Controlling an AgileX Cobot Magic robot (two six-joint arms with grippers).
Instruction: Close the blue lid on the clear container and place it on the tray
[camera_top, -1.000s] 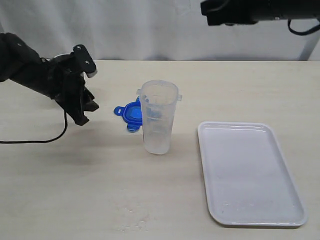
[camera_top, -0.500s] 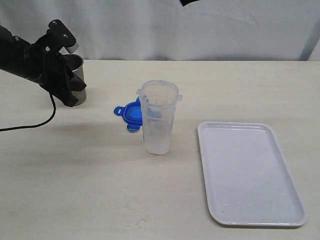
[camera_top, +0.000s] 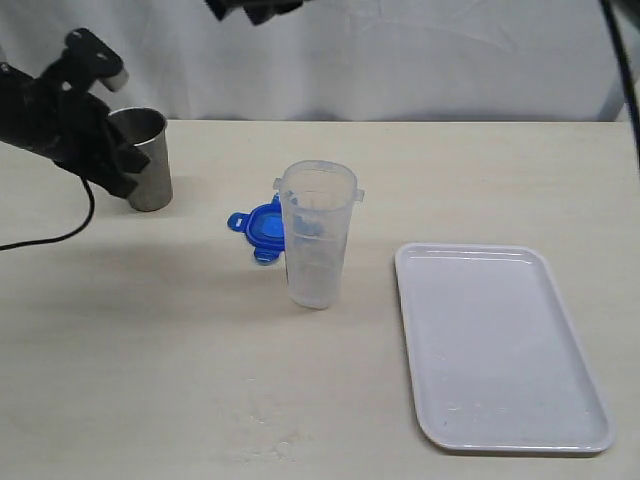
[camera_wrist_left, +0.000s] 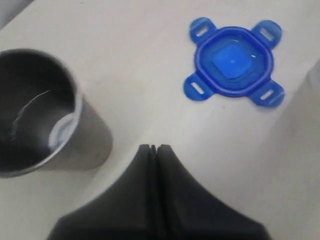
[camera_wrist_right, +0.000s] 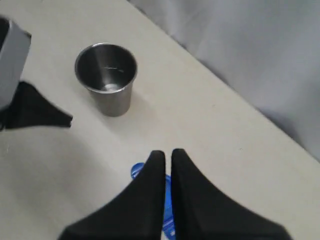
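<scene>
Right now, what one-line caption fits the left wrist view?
Shut left gripper hovers between the steel cup and the blue lid lying flat on the table.

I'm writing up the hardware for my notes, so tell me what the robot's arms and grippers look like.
Both arms are matte black. The left gripper has smooth, wedge-shaped black fingers tapering to narrow tips, and the right gripper looks the same. In the exterior view the left arm is blocky, with a light grey patch at its upper end, and a thin black cable trails from it across the table. No markings are readable.
</scene>
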